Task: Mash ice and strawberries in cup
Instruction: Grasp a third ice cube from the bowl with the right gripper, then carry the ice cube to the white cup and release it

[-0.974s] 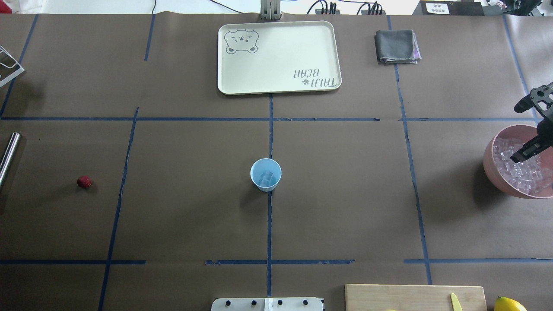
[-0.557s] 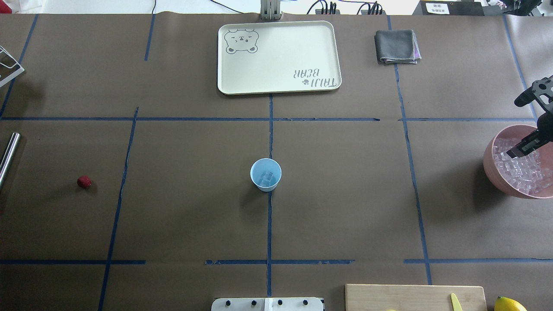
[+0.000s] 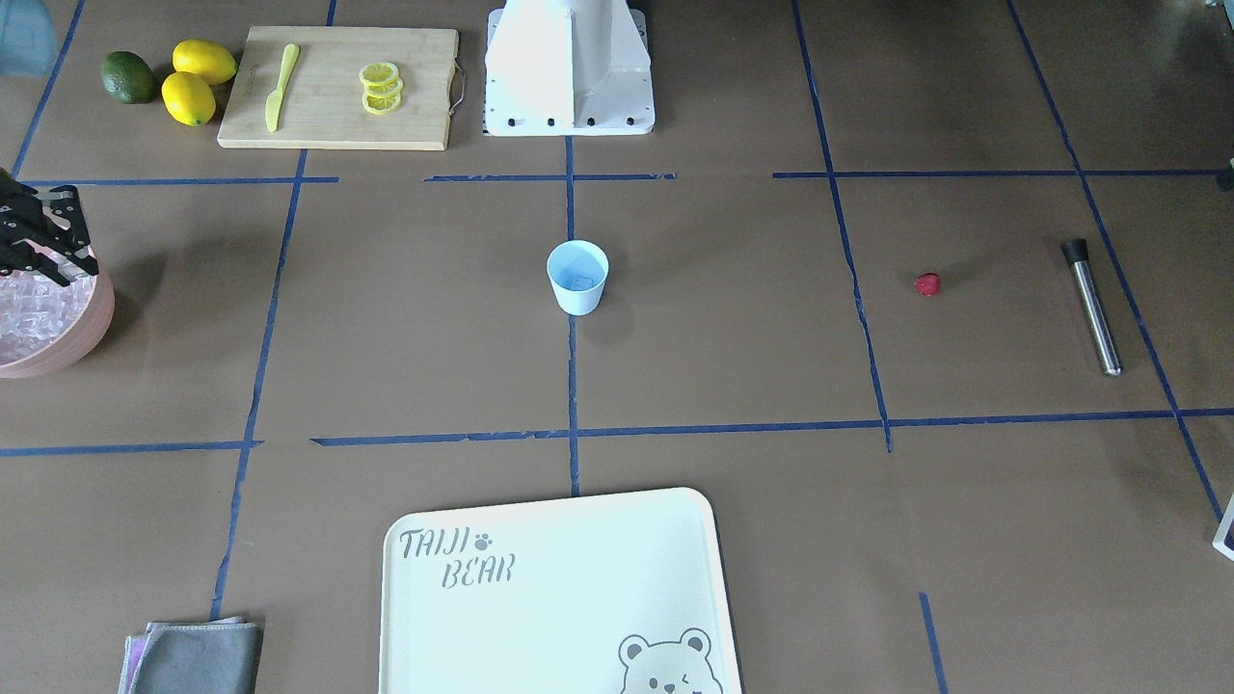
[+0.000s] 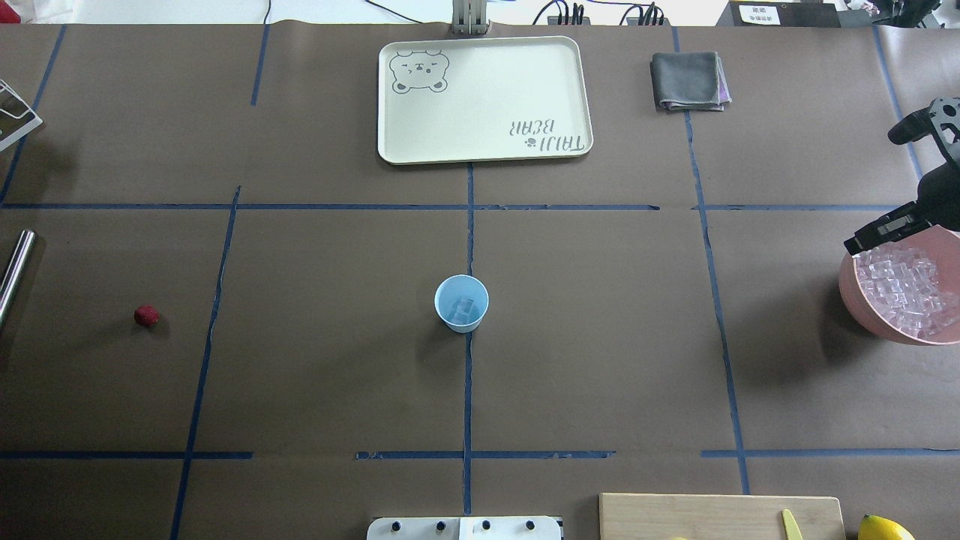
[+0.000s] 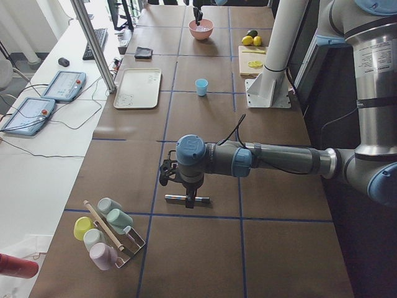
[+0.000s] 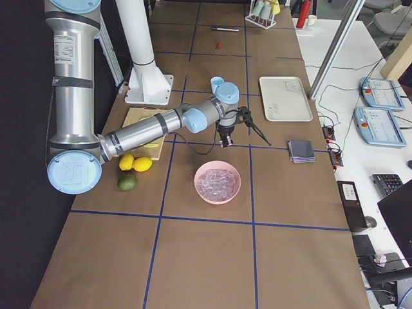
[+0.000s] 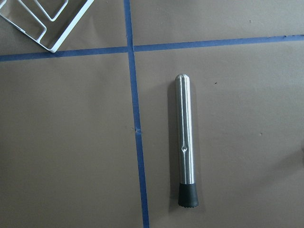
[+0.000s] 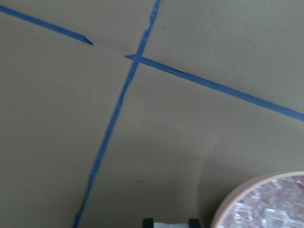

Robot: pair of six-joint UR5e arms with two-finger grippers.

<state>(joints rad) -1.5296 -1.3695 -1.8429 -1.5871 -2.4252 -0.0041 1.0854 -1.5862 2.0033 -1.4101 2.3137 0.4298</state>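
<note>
Silver-grey arm tubes [image 5: 279,160], light-blue joint caps [image 5: 190,149] — black wrist bracket [image 4: 946,120], white pedestal [image 5: 282,37]

You have bright, even light from above in every view. Shadows are soft: the cup [image 4: 461,303] throws a faint one toward the robot, the bowl [image 4: 849,300] a wider one toward the table's middle. The right wrist view is blurred throughout and tinted warm. The left wrist view is sharp, with thin glare along the rod [image 7: 184,137]. The overhead view's top edge is blown out white.

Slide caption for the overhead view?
Right gripper above the edge of the pink bowl; blue cup mid-table holds ice; strawberry lies apart at left.
</note>
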